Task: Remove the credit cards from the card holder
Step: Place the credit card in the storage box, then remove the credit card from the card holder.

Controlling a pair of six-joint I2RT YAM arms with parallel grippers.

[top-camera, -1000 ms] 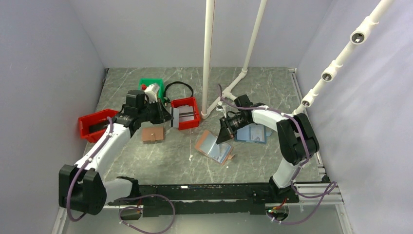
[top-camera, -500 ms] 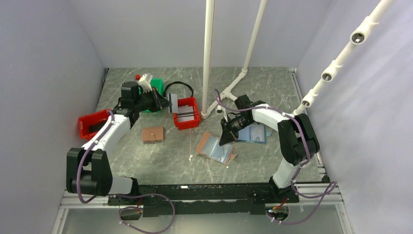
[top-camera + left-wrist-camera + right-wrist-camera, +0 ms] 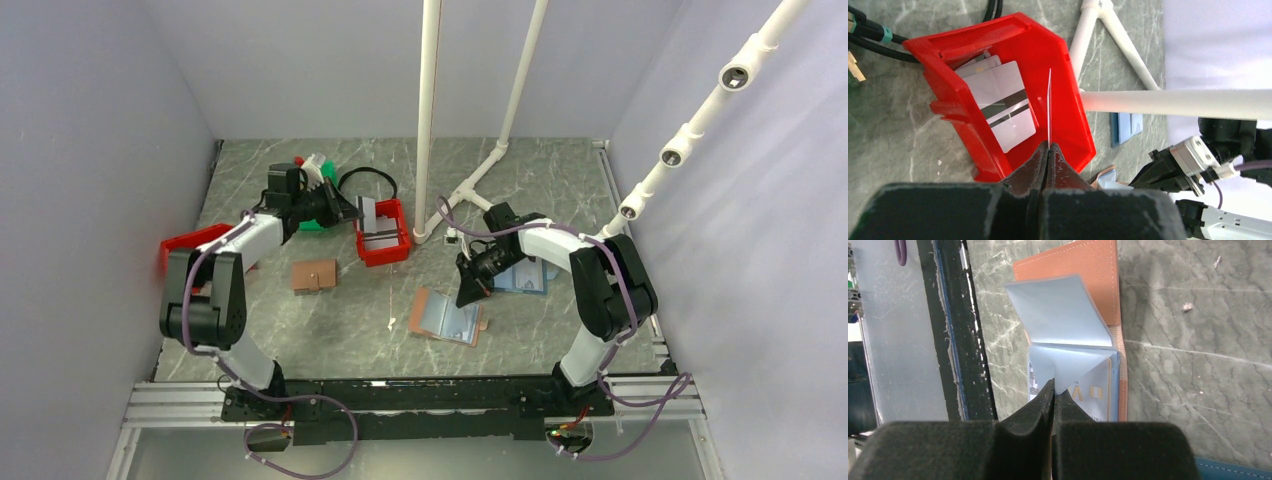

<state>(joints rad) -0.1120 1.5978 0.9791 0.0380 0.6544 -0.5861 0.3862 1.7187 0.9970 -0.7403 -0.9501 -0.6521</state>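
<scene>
Swung farther back than a second ago, the left arm reaches out long, left gripper [image 3: 1048,150] pinching a card [image 3: 1049,105] edge-up over the bin [image 3: 1070,107], while the bent right arm's right gripper [image 3: 1053,387], pressed together, points down at the open holder [image 3: 1098,280] mid-tabletop [image 3: 1198,340].

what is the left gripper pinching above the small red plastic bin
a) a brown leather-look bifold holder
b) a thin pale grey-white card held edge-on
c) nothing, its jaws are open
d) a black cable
b: in the left wrist view the left gripper is shut on a thin pale grey-white card, seen edge-on above the small red plastic bin, where other pale cards lie.
</scene>
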